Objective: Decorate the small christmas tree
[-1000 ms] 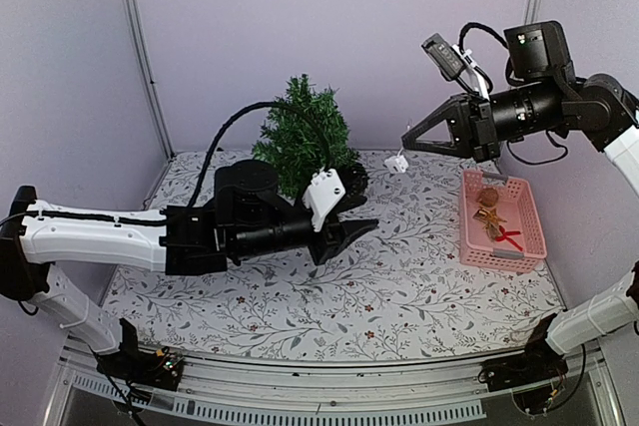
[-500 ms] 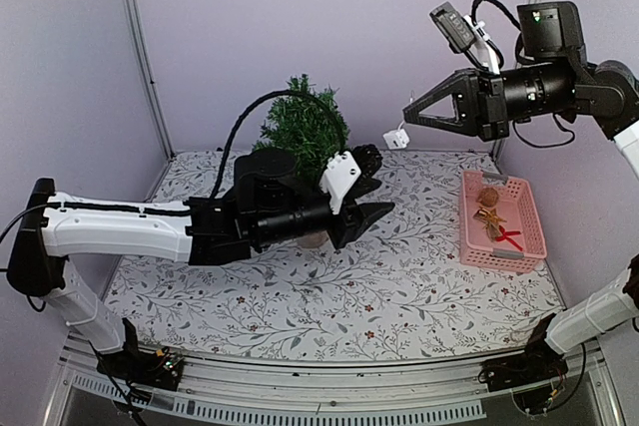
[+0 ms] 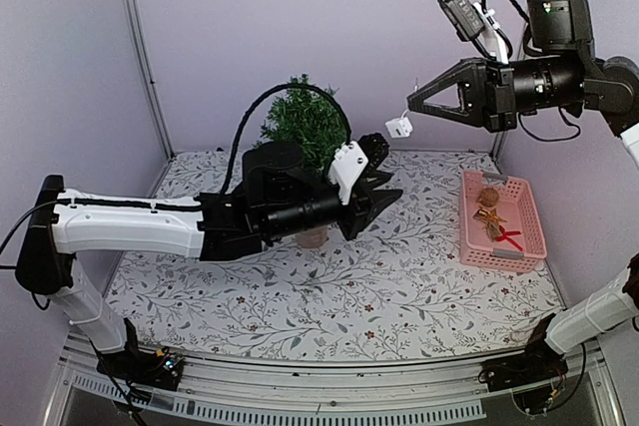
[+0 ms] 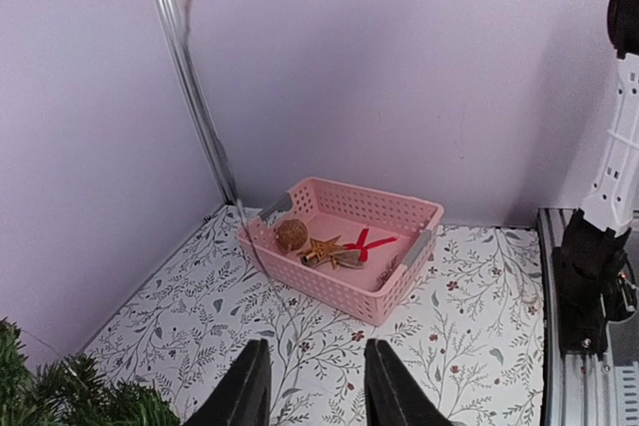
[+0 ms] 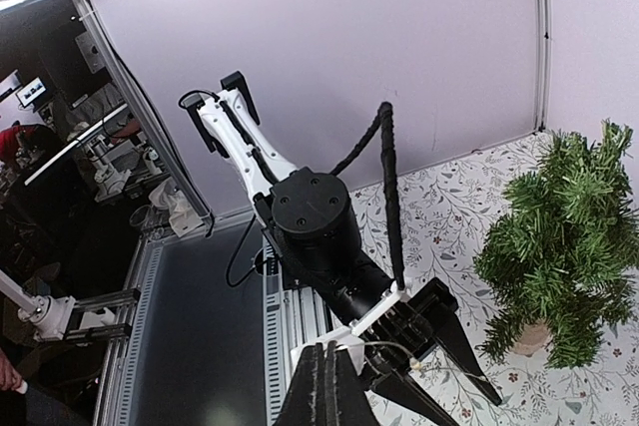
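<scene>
Both arms have risen since the earlier frame: the right gripper (image 3: pixel 411 106) pinches the thread of a small white ornament (image 3: pixel 398 127), and the left gripper (image 3: pixel 389 187) stands narrowly parted and empty beside the small christmas tree (image 3: pixel 305 122), upright at the back left of the surface (image 3: pixel 399 286).

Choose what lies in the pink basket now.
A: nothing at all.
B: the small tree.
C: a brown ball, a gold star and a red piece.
C: the left wrist view shows a brown ball, a gold star and a red piece inside the pink basket.
</scene>
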You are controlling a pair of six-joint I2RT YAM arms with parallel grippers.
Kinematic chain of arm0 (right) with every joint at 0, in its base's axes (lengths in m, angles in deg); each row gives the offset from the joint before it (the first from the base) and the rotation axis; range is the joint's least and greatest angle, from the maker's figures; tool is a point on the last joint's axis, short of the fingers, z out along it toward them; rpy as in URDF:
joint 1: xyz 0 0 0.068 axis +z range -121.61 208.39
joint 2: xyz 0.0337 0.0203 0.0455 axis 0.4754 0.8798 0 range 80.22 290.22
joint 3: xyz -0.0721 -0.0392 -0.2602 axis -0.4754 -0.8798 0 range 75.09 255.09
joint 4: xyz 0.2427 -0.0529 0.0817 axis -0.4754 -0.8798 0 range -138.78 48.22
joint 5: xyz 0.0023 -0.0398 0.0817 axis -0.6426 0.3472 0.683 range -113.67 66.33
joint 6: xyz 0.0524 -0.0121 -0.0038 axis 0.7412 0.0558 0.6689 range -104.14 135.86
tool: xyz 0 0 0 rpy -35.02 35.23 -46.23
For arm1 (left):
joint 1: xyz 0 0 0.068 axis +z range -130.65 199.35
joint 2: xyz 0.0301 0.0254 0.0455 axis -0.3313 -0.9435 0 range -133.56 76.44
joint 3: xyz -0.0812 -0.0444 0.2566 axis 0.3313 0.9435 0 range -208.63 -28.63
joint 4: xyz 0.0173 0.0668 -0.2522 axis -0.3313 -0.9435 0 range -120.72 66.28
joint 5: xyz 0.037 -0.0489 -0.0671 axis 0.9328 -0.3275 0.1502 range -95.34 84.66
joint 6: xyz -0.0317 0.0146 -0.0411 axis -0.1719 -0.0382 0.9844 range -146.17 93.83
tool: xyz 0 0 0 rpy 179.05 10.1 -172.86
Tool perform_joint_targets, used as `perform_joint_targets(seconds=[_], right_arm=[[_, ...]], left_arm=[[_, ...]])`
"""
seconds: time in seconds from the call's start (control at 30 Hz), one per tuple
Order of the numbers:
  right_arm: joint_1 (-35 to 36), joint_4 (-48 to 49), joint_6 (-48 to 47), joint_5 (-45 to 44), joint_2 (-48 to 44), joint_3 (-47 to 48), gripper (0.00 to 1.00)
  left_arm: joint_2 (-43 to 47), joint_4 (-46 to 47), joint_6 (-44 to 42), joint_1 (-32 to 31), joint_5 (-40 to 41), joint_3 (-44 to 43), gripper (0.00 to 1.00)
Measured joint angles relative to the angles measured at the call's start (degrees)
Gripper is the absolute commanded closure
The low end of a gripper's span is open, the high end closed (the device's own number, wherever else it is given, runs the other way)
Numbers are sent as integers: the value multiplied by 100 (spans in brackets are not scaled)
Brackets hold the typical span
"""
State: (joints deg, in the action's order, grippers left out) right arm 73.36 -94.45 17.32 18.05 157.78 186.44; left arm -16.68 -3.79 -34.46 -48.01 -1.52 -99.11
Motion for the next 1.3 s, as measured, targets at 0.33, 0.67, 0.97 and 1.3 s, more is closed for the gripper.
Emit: perform_joint_targets(seconds=[0.33,0.67,0.97,1.3], right_arm=[[2,28,-2,0,13,199,100],[2,186,-2,-74,35,378,100],[2,472,2,-232,55,378,100],[2,863,31,-225,146,439,100]], left_arm=[[-138,-4,90,85,-28,-74,100],[85,-199,101,87,118,-66,100],[866,-201,103,87,267,166,100],[728,-511,24,116,264,197,56]])
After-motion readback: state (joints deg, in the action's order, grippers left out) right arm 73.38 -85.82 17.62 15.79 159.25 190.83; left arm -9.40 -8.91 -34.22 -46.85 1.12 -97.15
